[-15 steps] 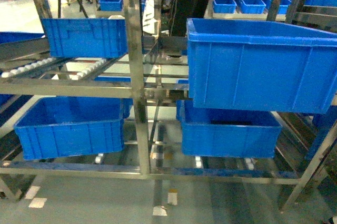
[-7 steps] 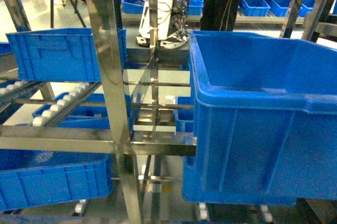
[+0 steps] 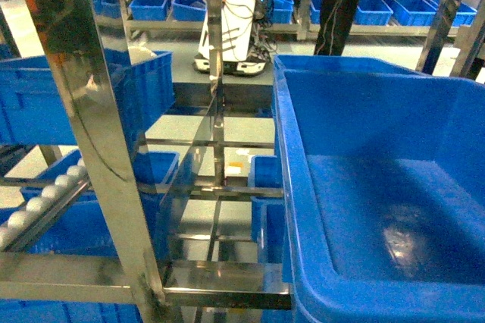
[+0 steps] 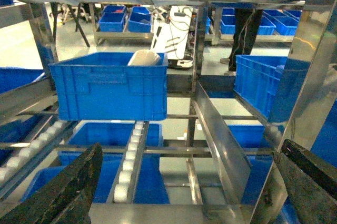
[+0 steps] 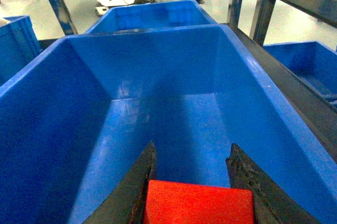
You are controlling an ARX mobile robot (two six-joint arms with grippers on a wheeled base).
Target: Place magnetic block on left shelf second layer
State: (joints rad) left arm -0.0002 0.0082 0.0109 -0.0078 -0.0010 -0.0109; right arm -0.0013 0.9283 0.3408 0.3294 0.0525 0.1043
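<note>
Now the head view sits much closer to the shiny stainless-steel rack [image 3: 98, 133] than a second ago, so the approach is nearly done. The right pincer [image 5: 192, 182] is clamped on the small bright red plastic cube [image 5: 197, 203] above a large blue plastic crate [image 5: 158, 92] (not the target side). The left pincer [image 4: 179, 182] stands apart, empty, facing the roller-track tier [image 4: 129, 155].

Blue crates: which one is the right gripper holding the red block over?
The big crate at the rack's front right, its bare floor directly below the right gripper and magnetic block; the other crates sit further off.
</note>
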